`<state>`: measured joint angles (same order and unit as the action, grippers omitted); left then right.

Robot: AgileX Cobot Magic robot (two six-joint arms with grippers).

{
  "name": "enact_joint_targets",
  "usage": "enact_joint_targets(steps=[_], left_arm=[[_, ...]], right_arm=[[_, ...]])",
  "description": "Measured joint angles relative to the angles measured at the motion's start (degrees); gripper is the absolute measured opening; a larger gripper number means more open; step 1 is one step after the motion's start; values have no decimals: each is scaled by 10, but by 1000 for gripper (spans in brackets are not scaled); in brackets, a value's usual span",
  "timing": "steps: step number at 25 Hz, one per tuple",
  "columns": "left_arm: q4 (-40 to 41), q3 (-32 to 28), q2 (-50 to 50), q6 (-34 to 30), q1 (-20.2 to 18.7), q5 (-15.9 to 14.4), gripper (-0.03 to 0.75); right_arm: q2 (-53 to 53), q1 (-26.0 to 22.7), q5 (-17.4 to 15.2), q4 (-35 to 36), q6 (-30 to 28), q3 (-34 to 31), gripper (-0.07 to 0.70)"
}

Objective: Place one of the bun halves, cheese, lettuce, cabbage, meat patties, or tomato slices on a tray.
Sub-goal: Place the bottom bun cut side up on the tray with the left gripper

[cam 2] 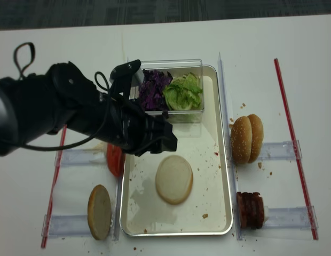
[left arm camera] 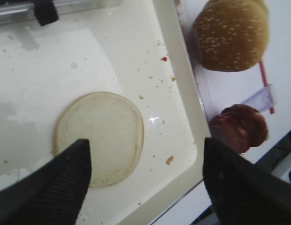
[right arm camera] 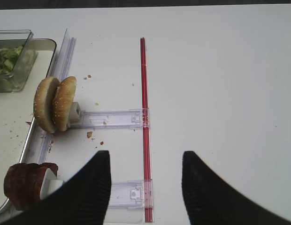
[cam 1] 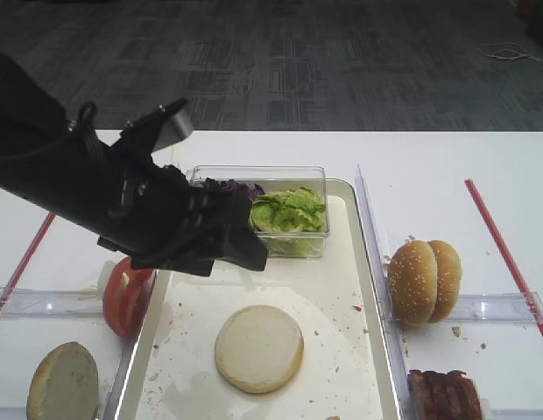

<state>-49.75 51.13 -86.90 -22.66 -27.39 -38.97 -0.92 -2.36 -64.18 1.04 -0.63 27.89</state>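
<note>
A large silver tray (cam 2: 221, 160) lies lengthwise on a white desk (cam 2: 293, 64), and one plain bun half (cam 2: 174, 179) rests cut face up on the tray floor, near the middle and a little toward the front edge. The left gripper (left arm camera: 145, 180) hangs above the tray with its jaws wide and holding nothing. In the left wrist view the bun half (left arm camera: 99, 137) lies just ahead of and below the gap between the jaws, its near rim beside the left finger, so it is apart from both. The bun is round and flat, with no long axis to favour. From above, the left arm covers the tray's left rim and reaches toward a clear plastic box (cam 2: 173, 88) at the far end of the tray, which holds purple cabbage (cam 2: 153, 92) on the left and green lettuce (cam 2: 182, 92) on the right. The right gripper (right arm camera: 145, 185) hangs high above the desk well to the right of the tray, also with jaws wide and holding nothing, nearest the meat patties (cam 2: 250, 209) and the sesame-seeded buns (cam 2: 246, 138) standing on edge in plastic racks. Tomato slices (cam 2: 114, 158) and another plain bun half (cam 2: 99, 211) stand just left of the tray. By position, the left arm is nearer the box and the tomatoes, the right arm nearer the patties.
</note>
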Motion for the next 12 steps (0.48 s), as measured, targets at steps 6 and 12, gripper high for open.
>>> enact_joint_targets(steps=[6, 12], left_arm=[[0, 0, 107, 2, 0, -24, 498], [1, 0, 176, 5, 0, -51, 498]], right_arm=[[0, 0, 0, 0, 0, 0, 397], [0, 0, -1, 0, 0, 0, 397]])
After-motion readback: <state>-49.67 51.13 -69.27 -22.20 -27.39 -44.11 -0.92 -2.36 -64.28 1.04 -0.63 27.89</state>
